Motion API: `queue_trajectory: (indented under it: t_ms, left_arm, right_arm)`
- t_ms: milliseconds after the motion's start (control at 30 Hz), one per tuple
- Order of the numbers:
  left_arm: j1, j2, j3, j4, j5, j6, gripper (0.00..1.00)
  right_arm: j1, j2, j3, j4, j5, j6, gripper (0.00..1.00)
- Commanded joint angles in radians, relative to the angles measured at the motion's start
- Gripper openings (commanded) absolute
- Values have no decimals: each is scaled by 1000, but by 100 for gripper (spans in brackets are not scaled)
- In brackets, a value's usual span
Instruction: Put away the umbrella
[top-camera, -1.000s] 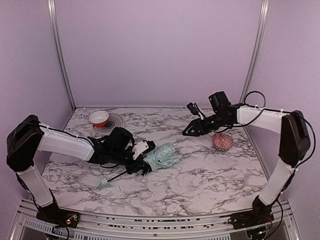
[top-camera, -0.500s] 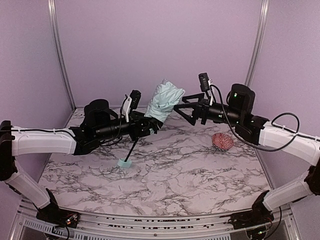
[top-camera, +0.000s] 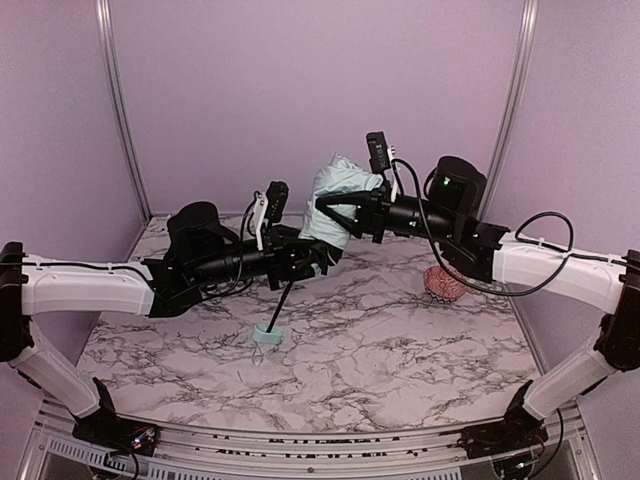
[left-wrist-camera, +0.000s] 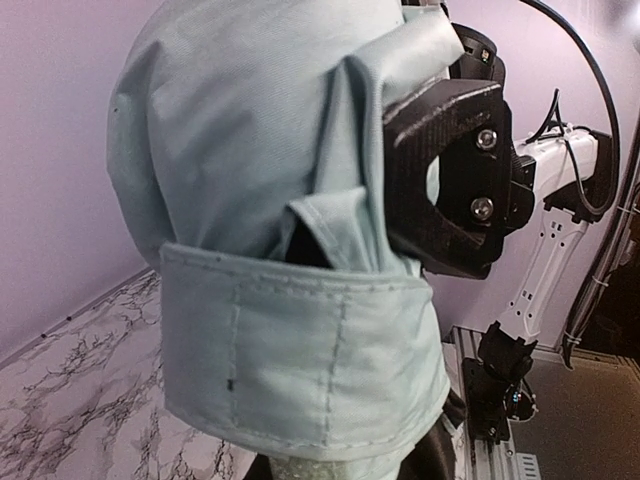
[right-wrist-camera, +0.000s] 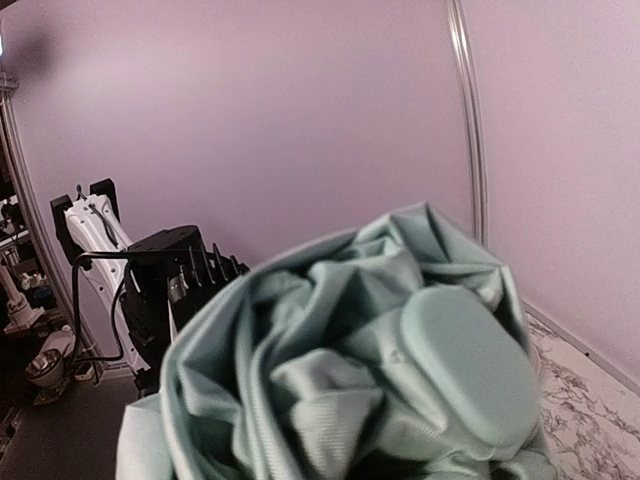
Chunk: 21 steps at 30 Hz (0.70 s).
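The umbrella hung tilted in the air above the middle of the marble table, with its mint-green canopy bunched uppermost. The left gripper pinched the lower end of the bundle between its fingers. From there the black shaft slanted down to the pale green handle, which was at or just above the table's surface; whether it touched could not be told. The right gripper clasped the canopy, one of its fingers pressing into the fabric. A pink patterned lump lay on the table's right part.
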Motion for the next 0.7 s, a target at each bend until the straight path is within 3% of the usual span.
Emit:
queue_trajectory:
  t_ms: [0, 33, 100, 167, 200, 467, 533, 667]
  left_arm:
    - [-17, -7, 24, 81, 49, 26, 0]
    - [-16, -4, 18, 79, 38, 23, 15]
    - [-16, -6, -1, 69, -22, 8, 60]
    - [-9, -15, -28, 33, -94, 19, 94]
    - [1, -22, -43, 1, -124, 35, 98]
    - [74, -128, -148, -225, -381, 150, 99]
    - [83, -159, -152, -258, -414, 179, 99]
    - [102, -193, -144, -302, -462, 215, 99]
  right_arm:
    - [8, -7, 20, 19, -19, -14, 33]
    - [8, -15, 17, 11, -12, -21, 31]
    - [5, -32, 16, -24, 21, -42, 29]
    - [-10, -54, 11, -66, 71, -68, 23]
    - [-20, -65, 9, -88, 101, -82, 21]
    - [-145, -46, 76, -209, 317, -276, 6]
    - [-160, 3, 210, -274, 363, -369, 6]
    - [-161, 147, 660, -463, 413, -552, 6]
